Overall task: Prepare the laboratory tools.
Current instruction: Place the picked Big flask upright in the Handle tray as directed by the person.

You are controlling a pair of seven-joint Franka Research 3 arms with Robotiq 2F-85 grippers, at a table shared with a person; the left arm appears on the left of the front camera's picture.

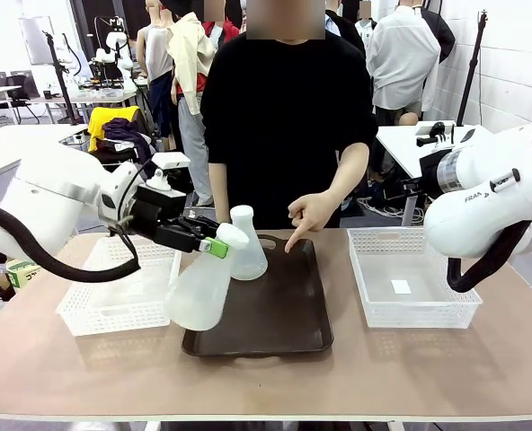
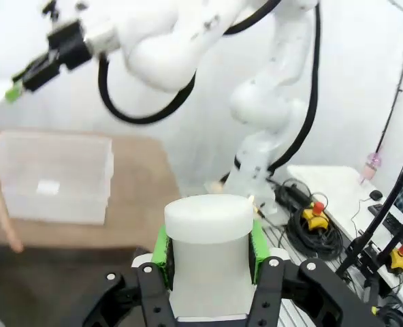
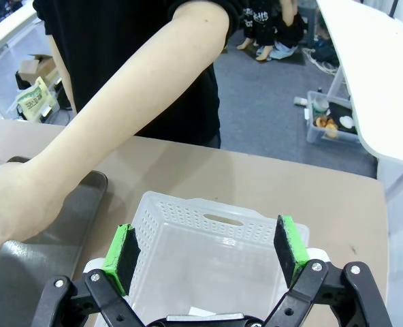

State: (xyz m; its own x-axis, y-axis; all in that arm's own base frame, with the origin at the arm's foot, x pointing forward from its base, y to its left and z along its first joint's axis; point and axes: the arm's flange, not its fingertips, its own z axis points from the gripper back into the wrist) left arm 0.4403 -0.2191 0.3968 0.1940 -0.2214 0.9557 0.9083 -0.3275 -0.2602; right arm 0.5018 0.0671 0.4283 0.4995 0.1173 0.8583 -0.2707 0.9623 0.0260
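Observation:
A frosted-white conical flask hangs tilted over the left edge of the dark brown tray, base down and to the left. My left gripper is shut on its neck. In the left wrist view the neck sits between the green pads of the left gripper. A second flask stands upright on the tray just behind it. A person's hand points a finger down at the tray's far edge. My right gripper is open above the right basket, holding nothing.
A white lattice basket lies left of the tray and another lies right of it. The person stands at the far side, forearm stretched over the table. My right arm hangs above the right basket.

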